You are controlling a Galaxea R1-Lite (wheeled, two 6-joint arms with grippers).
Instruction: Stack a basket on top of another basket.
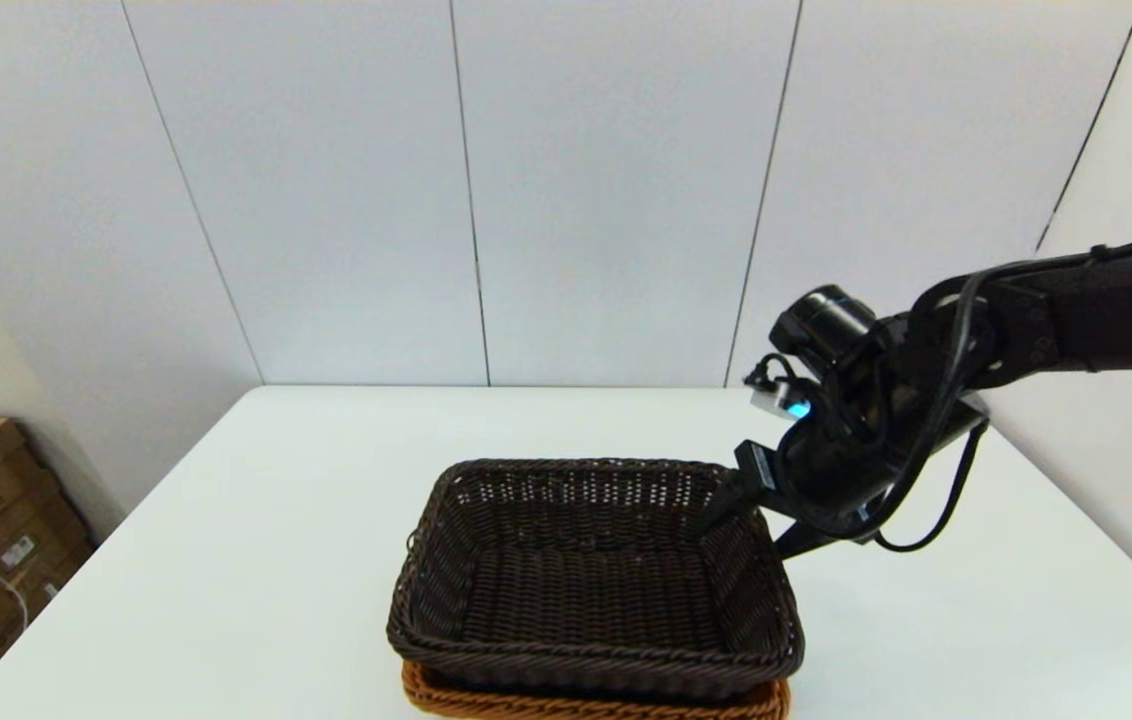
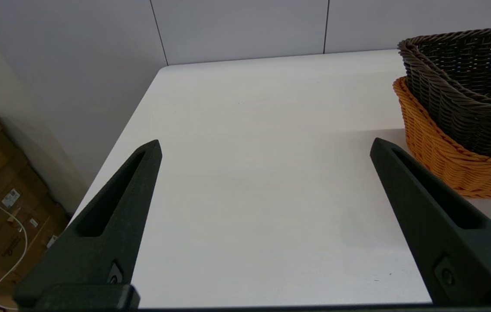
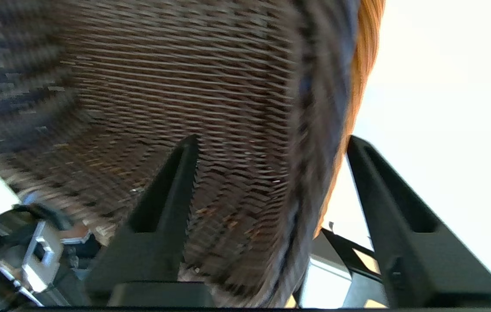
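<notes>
- While the right arm reaches in from the right side of the head view, bent down at the wrist, the right gripper (image 1: 748,512) sits at the far right corner of the dark brown basket (image 1: 591,575).
- Its fingers are spread apart and straddle that basket's wall: one finger (image 3: 171,182) is inside the basket, the other is outside the rim. They look loose around the wall rather than pinching it, though the wrist view is blurry so I can't tell if either finger touches the weave.
- Dark brown basket is nested in the orange-tan basket (image 1: 586,702), near the front middle of the white table (image 1: 256,560). Only a strip of the orange one's braided rim peeks out below it at the near edge.
- Dark basket sits upright, opening up. Its long axis looks like it runs left to right across the table, about lined up with the orange one under it.
- Left gripper (image 2: 265,147) hovers over bare table, off to the left of the stack, with its fingers wide apart and holding nothing. Both baskets show at the edge of its wrist view.
</notes>
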